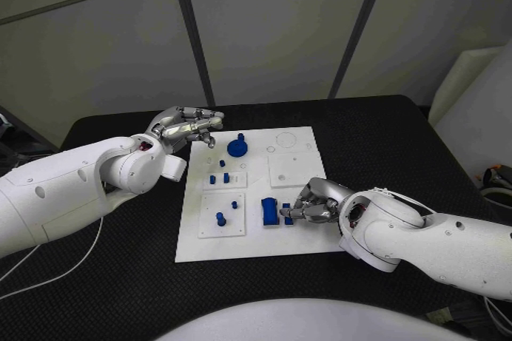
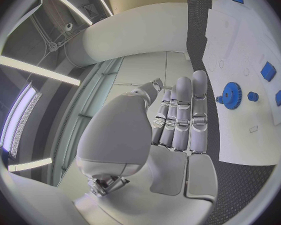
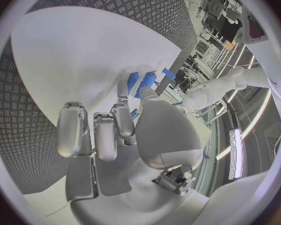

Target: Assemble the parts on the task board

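1. Your right hand (image 1: 317, 202) is down at the board's (image 1: 299, 241) near right part, fingers curled in over a small blue piece (image 1: 287, 207) just beside the blue block (image 1: 270, 211). It lies on the board under the fingertips, not yet gripped.
2. In the right wrist view the fingers (image 3: 97, 135) bend down toward blue parts (image 3: 147, 82) on the white board (image 3: 72, 50); the piece is not yet in the grip.
3. Judged from this, the step is gripping that piece, then seating it beside or into the block. Keep the piece upright, bring it down straight, and do not push the block sideways.
4. Ease off only once the piece stands by itself; a tilted piece will likely jam or tip.
5. Your left hand (image 1: 190, 125) hovers at the board's far left corner, fingers loosely bent and apart, holding nothing. In its wrist view the fingers (image 2: 184, 110) lie straight beside the gear (image 2: 231, 92).
6. Keep that hand clear of the gear (image 1: 238, 146) and the small pegs (image 1: 219, 178) along the left side.
7. The board lies in the middle of the black table (image 1: 128, 260), whose surface shows a fine ribbed pattern. Grey wall panels stand behind the far edge.
8. A white cable (image 1: 64, 263) trails across the table's near left corner; mind it when you move the left arm.
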